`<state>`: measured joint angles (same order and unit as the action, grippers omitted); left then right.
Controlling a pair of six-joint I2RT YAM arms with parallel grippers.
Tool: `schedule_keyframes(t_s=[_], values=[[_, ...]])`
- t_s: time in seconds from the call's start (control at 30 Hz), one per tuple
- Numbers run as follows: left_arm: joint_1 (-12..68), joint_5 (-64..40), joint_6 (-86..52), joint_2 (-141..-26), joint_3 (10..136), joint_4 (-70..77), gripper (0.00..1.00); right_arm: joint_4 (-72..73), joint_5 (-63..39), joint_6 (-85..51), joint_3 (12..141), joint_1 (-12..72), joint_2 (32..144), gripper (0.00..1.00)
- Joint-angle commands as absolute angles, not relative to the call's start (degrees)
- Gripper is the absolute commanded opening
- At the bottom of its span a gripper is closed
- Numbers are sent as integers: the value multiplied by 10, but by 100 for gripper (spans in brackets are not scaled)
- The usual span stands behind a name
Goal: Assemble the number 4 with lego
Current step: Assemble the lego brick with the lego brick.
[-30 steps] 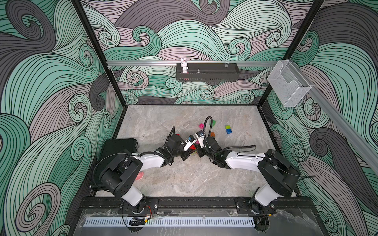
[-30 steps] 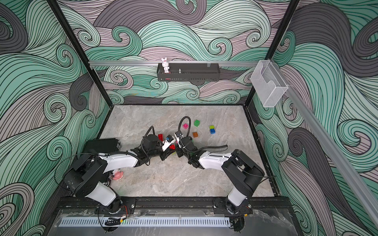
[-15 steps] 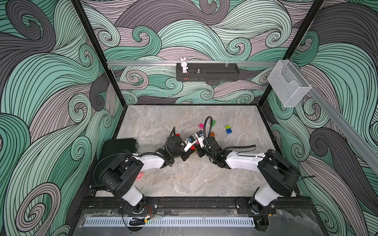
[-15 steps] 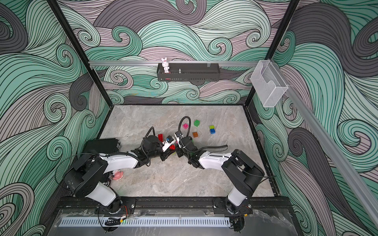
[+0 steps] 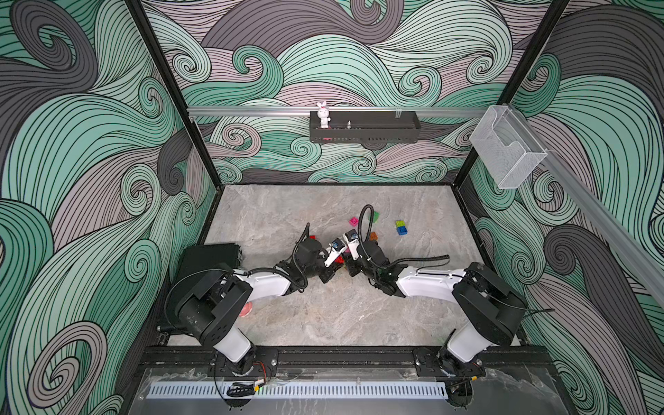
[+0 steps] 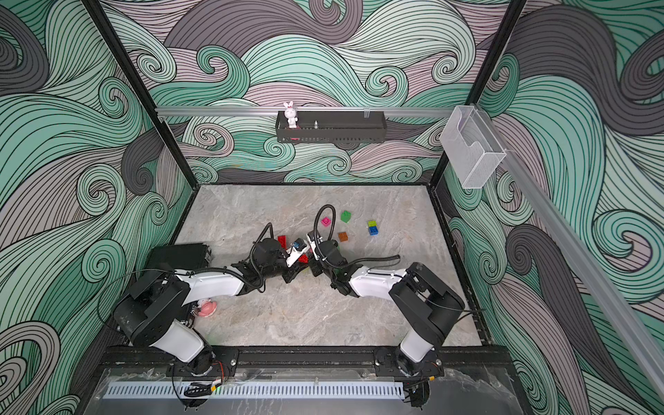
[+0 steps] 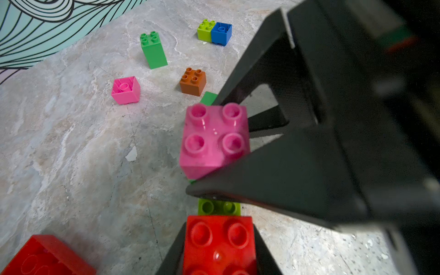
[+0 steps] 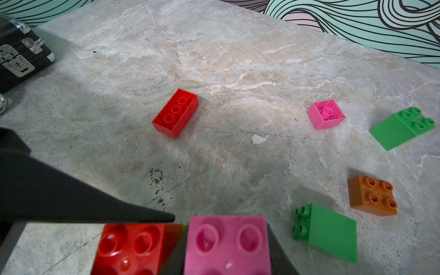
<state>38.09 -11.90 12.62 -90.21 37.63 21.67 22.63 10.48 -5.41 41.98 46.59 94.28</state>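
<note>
Left tool (image 7: 217, 240) clamps red brick (image 8: 133, 247), right tool (image 8: 227, 240) pink brick (image 7: 214, 140); loose bricks (image 7: 192, 81) dot desk (image 8: 238, 59), the 4 apparently barely begun.

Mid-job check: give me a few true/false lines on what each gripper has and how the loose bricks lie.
1. The left gripper is shut on a red studded plastic brick. True.
2. The right gripper is empty. False: it grips a pink four-stud plastic brick.
3. The loose long red brick lies studs up. False: its hollow underside faces up.
4. The small lime brick and the blue brick touch. True.
5. The white rabbit figurine stands among the loose bricks. False: it stands on the black wall shelf.
</note>
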Motion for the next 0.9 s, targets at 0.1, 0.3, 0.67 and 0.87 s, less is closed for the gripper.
schedule_keyframes(t_s=[0.1,0.3,0.67,0.87], values=[[384,-101,63,-862,367,172,57,73,71,-57,384,469,996,7],[378,-129,60,-799,341,223,62,70,71,-57,388,469,999,7],[377,-113,87,-852,362,234,59,69,70,-55,389,470,1001,6],[376,-118,90,-873,369,245,54,68,72,-56,388,471,998,6]])
